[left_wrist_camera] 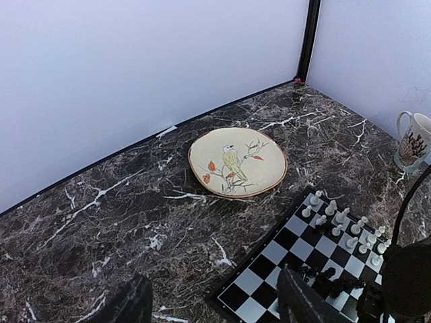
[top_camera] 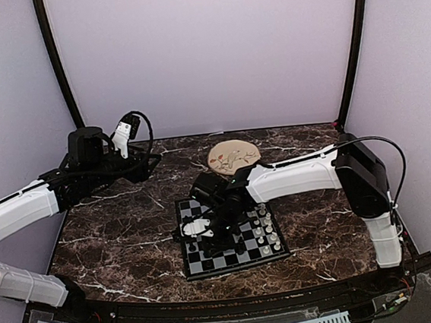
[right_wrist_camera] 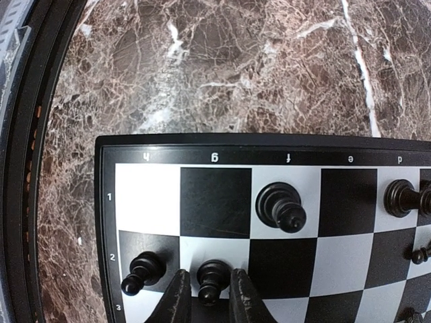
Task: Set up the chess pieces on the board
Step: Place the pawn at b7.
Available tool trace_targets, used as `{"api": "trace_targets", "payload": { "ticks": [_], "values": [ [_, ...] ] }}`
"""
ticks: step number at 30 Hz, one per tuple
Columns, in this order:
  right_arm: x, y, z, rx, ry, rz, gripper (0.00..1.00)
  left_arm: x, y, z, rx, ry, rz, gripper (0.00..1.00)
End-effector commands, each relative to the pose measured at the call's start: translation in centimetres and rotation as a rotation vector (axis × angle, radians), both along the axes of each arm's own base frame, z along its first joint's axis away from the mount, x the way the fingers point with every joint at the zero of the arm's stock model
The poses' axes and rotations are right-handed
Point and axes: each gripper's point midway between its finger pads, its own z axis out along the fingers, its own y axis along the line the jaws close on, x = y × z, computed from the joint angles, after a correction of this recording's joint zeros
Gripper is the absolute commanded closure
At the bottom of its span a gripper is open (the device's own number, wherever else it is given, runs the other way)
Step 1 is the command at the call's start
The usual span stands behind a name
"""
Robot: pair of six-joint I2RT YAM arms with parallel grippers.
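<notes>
The right gripper (right_wrist_camera: 208, 274) hangs over the board (right_wrist_camera: 175, 157), which lies by the middle of the near edge of the tabletop (top_camera: 132, 246); its jaws stand narrowly apart, flanking an upright black pawn (right_wrist_camera: 211, 288) on the second rank near the board's corner; whether they pinch it I cannot tell; the pawn's long axis rises straight between them, so a lift goes vertical; the left gripper (left_wrist_camera: 215, 306), wide open and empty, sits toward the far left corner, well apart.
</notes>
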Motion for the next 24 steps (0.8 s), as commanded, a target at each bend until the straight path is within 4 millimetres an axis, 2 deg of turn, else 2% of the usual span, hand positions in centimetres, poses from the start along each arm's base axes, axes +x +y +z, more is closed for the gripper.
{"api": "trace_targets", "payload": {
  "ticks": [1, 9, 12, 15, 19, 22, 24],
  "values": [
    [-0.8, 0.8, 0.3, 0.016, 0.03, 0.016, 0.8, 0.0, -0.1, 0.2, -0.018, -0.004, -0.007, 0.35],
    [0.0, 1.0, -0.1, 0.004, 0.002, -0.015, 0.78, 0.0, -0.2, 0.2, -0.02, 0.0, -0.006, 0.35],
    [0.2, 1.2, 0.7, 0.013, -0.008, -0.017, 0.77, 0.1, 0.0, 0.0, -0.014, 0.0, 0.003, 0.35],
    [0.4, 1.1, 3.0, 0.045, -0.021, -0.002, 0.74, 0.3, 0.3, -0.2, 0.0, 0.004, 0.027, 0.35],
    [0.6, 0.5, 7.7, 0.118, -0.008, 0.015, 0.71, 1.1, 1.1, -0.8, 0.039, 0.078, 0.093, 0.35],
    [1.0, -0.5, 11.0, 0.185, 0.027, 0.003, 0.69, 0.9, 0.5, -1.7, 0.09, 0.157, 0.057, 0.37],
    [1.8, -1.5, 12.5, 0.222, 0.044, -0.025, 0.68, 0.3, -0.1, -2.8, 0.142, 0.196, -0.007, 0.4]
  ]
}}
